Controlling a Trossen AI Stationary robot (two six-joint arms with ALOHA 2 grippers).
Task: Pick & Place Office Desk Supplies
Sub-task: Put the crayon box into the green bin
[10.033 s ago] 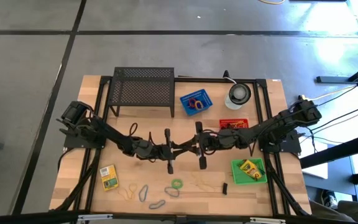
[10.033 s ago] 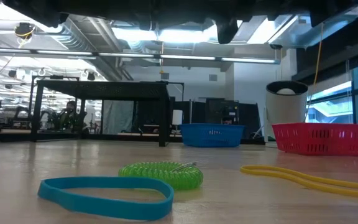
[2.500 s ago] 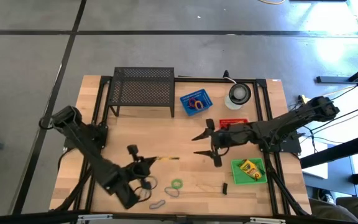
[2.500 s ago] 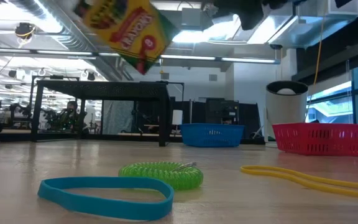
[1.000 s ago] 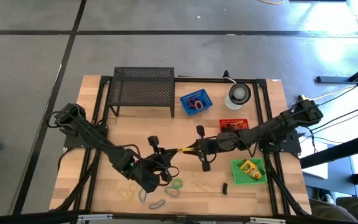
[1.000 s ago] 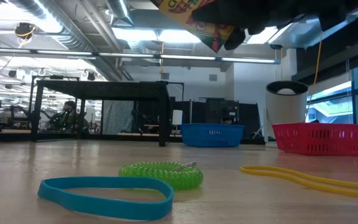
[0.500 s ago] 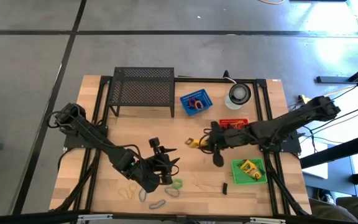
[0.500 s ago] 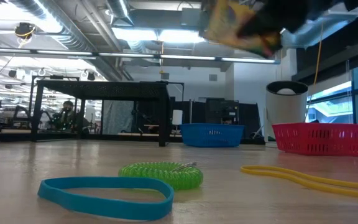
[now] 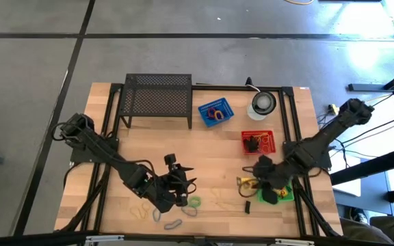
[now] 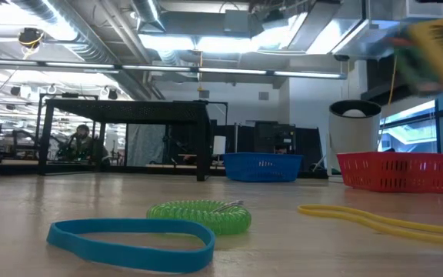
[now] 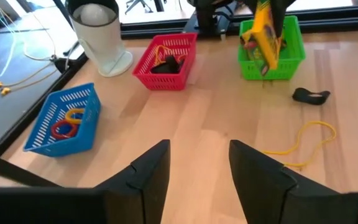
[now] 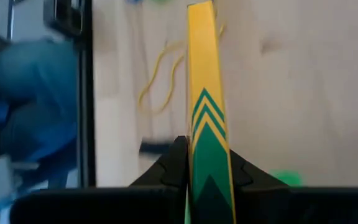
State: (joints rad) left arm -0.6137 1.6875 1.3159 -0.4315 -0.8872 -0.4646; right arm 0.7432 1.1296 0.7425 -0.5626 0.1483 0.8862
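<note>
**Over the green basket: crayon box in the right gripper**

High view. Wooden table (image 9: 204, 147). Black wire-mesh rack (image 9: 158, 100) at the far edge; beside it a blue basket (image 9: 215, 112) with coloured bands inside, then a round white bin with a dark rim (image 9: 262, 104). Red basket (image 9: 258, 142) holds dark clips. Right gripper (image 9: 253, 182) reaches in from the right side, pinching a yellow crayon box (image 9: 245, 182) just beside a green basket (image 9: 282, 191), which the arm largely covers. Left gripper (image 9: 187, 184) sits near the front middle, fingers spread, holding nothing. Close to it lie a green coiled band (image 9: 195, 202), a blue band (image 9: 173, 223) and tan bands (image 9: 141, 210). One black clip (image 9: 247, 208) lies on the wood near the green basket.

Low view. Blue band (image 10: 131, 240) nearest, green coiled band (image 10: 199, 215) behind it, a yellow band (image 10: 379, 218) to the right. Crayon box (image 10: 433, 42) aloft at the right edge, blurred.

Left wrist view. Left gripper's own fingers (image 11: 151, 168) parted over bare wood. Ahead, the crayon box (image 11: 263, 40) hangs tilted above the green basket (image 11: 291, 53); black clip (image 11: 311, 96) and yellow band (image 11: 300, 140) lie nearby.

Right wrist view. Right gripper's fingers (image 12: 178, 163) pressed onto the crayon box (image 12: 207, 112), seen edge-on.
</note>
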